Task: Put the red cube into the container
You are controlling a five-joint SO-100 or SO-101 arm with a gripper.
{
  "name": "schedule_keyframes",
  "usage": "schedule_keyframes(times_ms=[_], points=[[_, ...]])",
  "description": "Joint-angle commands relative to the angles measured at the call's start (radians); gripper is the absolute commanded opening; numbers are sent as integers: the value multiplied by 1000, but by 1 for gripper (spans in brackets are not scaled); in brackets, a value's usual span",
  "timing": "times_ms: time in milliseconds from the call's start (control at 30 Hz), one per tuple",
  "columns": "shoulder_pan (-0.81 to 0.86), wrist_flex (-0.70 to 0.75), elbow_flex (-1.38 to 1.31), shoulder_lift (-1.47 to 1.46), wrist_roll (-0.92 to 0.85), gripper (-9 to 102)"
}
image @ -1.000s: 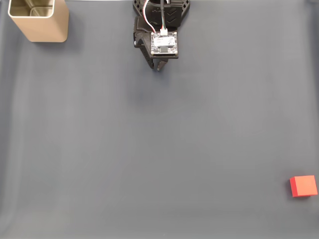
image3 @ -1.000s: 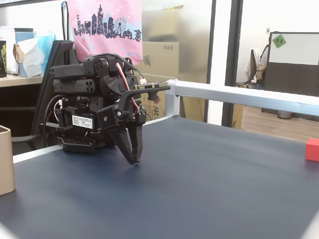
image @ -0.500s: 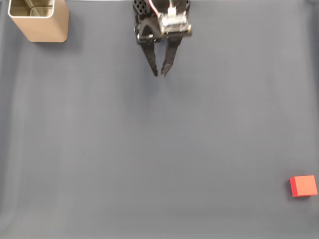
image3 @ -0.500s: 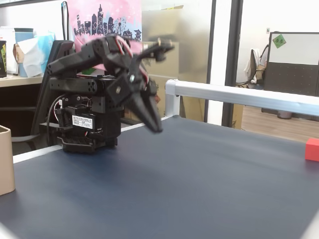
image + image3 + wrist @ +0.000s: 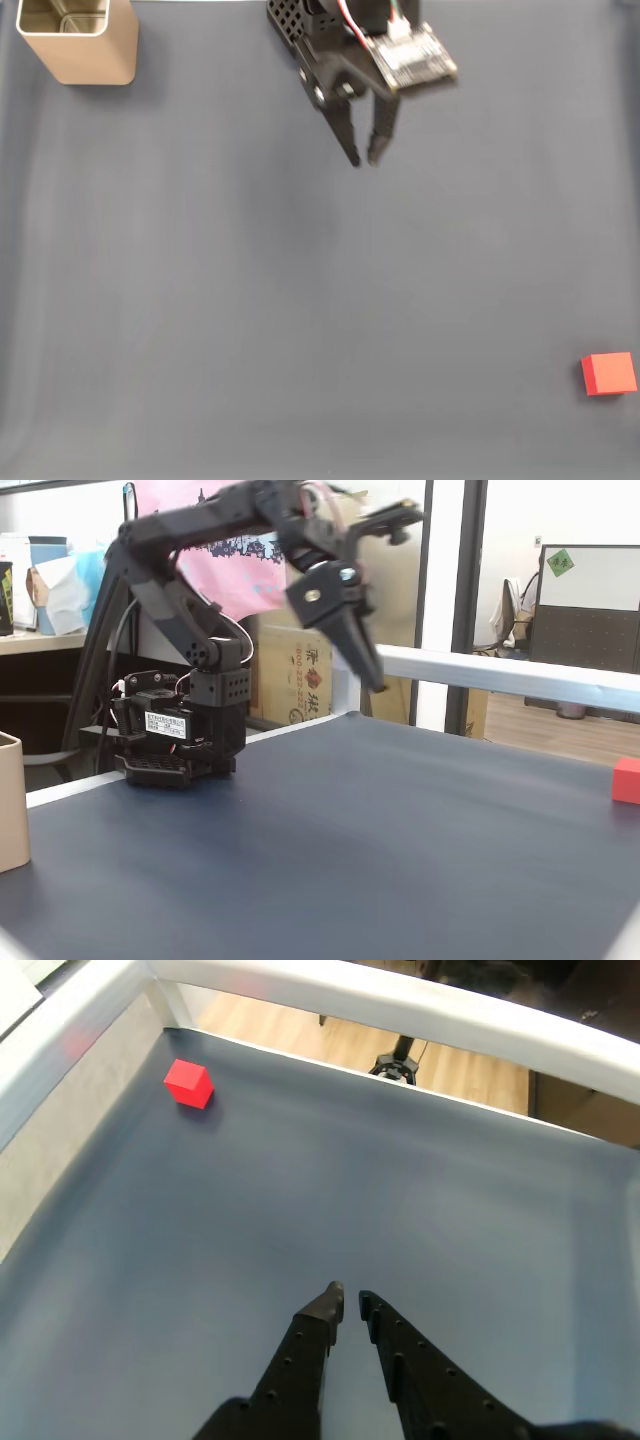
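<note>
Dark blue-grey matting covers the desk (image 5: 250,320), with a white rail along its edges in the wrist view and an office of cardboard boxes, a pink skyline poster and glass partitions behind it in a fixed view from the side.

From above, the tin (image 5: 78,40) stands in the far-left corner of the desk, its shiny inside showing nothing in it. In the side view only a strip of the tin's beige wall (image 5: 11,805) shows at the left edge.

The cube (image 5: 608,373) lies near the opposite, near-right corner as the view from above shows it, flat on the mat and well apart from both tin and arm. In the wrist view the cube (image 5: 188,1083) sits far ahead to the upper left, just beside the rail; in the side view it (image 5: 627,780) is cut by the right edge.

The arm's base stands at the middle of the far edge. The hand (image 5: 364,158) is raised off the mat, pointing down and out over the desk. Its fingers are slightly parted with a narrow gap between the tips, grasping nothing, as the wrist view (image 5: 347,1297) shows. In the side view the hand (image 5: 375,683) hangs high above the mat in front of the rail.
</note>
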Motion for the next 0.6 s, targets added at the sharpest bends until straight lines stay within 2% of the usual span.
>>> schedule_keyframes(times_ms=[0,267,567], points=[[-52,-2,-167,-124,35,2],[-187,-9,-436,-471,127,3],[-241,-31,-704,-770,209,4]])
